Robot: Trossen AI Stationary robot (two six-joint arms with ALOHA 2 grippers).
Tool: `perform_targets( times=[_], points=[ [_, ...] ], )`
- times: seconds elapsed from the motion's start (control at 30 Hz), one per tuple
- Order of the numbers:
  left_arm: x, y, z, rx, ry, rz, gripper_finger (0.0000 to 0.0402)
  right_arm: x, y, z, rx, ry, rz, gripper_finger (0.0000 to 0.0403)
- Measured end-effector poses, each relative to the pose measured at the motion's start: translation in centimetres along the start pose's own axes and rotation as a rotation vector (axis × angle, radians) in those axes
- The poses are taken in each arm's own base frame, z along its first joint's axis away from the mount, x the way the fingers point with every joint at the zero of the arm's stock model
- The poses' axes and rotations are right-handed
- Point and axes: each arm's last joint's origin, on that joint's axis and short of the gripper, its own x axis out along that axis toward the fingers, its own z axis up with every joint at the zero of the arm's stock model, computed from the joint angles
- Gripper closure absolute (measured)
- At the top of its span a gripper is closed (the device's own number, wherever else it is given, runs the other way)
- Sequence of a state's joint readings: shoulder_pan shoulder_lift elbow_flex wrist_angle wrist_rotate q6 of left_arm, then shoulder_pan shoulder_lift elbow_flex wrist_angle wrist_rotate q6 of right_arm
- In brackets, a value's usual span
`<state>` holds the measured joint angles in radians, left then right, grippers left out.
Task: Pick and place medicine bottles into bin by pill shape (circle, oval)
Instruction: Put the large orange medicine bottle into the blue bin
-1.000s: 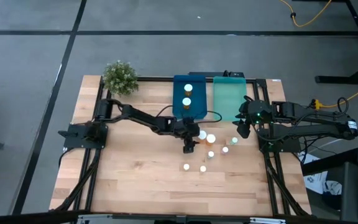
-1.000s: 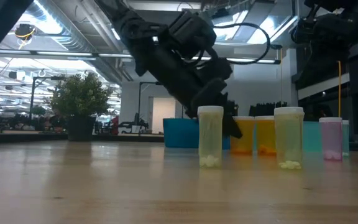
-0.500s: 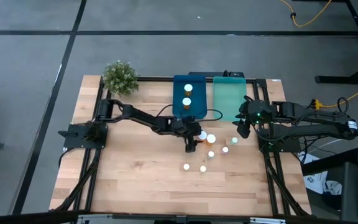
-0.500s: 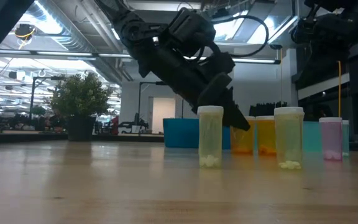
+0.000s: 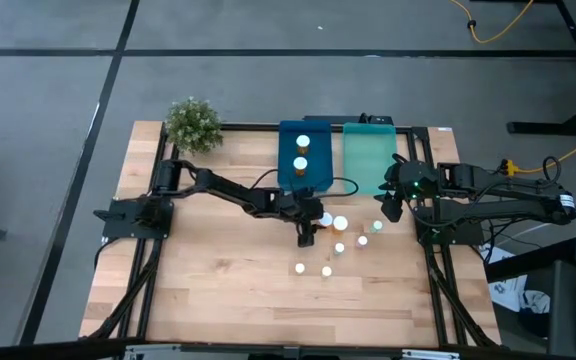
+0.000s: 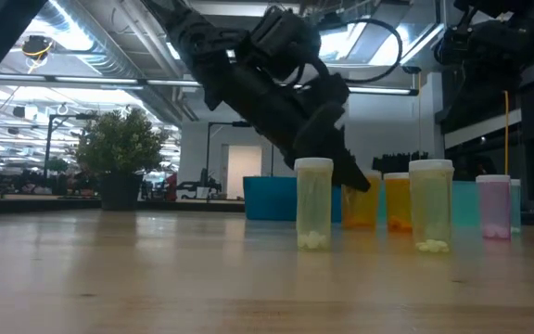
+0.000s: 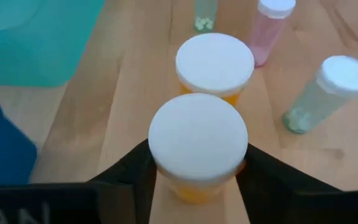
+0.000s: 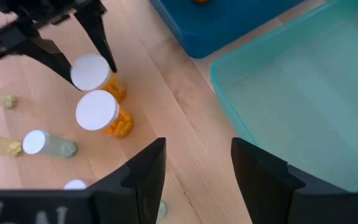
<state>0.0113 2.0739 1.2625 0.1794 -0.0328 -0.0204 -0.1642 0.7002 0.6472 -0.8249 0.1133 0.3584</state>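
1. With its two dark fingers pressed against the sides of an amber bottle, the left hand is grasping that bottle near the surface's centre; the bottle stands upright on the wood, not yet lifted.
2. At 4 o'clock from it, just beside it, stands a second amber bottle.
3. Further out, from 3 to 7 o'clock, the pale bottles stand loose on the wood, five or so, with a pink one among them.
4. At 12 o'clock lies the blue tray, holding two amber bottles already sorted; the teal tray beside it, toward 1 o'clock, shows nothing inside.
5. At 3 o'clock the right hand waits, fingers apart and empty, near the teal tray's corner.
6. By my judgement roughly a quarter is done.
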Motion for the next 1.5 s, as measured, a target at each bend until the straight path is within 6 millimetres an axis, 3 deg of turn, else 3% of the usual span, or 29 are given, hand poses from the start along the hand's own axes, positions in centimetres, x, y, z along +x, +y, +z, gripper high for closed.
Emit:
perform_targets(
  times=[0.2,0.33,0.5,0.73,0.87,1.03,1.2,1.5],
  points=[
    [-2.9,0.3,2.6,-0.026,-0.055,0.055,0.0246,0.0,0.0,0.0,-0.002,0.004,-0.001,0.022],
    [-5.4,1.9,4.8,0.023,-0.137,0.173,0.0247,0.0,0.0,0.0,-0.002,0.004,-0.001,0.022],
    [-6.5,6.7,5.8,0.005,-0.208,0.29,0.0248,0.0,0.0,0.0,-0.002,0.002,-0.001,0.022],
    [-5.5,15.0,3.3,-0.136,-0.182,0.299,0.0248,0.0,0.0,0.0,-0.002,0.0,0.0,0.022],
    [-4.3,17.7,2.9,-0.178,-0.172,0.303,0.0248,0.0,0.0,0.0,-0.002,-0.002,0.001,0.022],
    [-2.9,18.8,3.8,-0.171,-0.124,0.279,0.0248,0.0,0.0,0.0,-0.003,-0.002,0.001,0.022],
    [-1.2,19.1,3.3,-0.18,-0.037,0.265,0.0249,0.0,0.0,0.0,-0.004,-0.001,0.0,0.022],
    [-1.1,19.4,3.2,-0.151,-0.021,0.281,0.0249,0.0,0.0,0.0,-0.004,0.003,-0.001,0.022]
  ],
)
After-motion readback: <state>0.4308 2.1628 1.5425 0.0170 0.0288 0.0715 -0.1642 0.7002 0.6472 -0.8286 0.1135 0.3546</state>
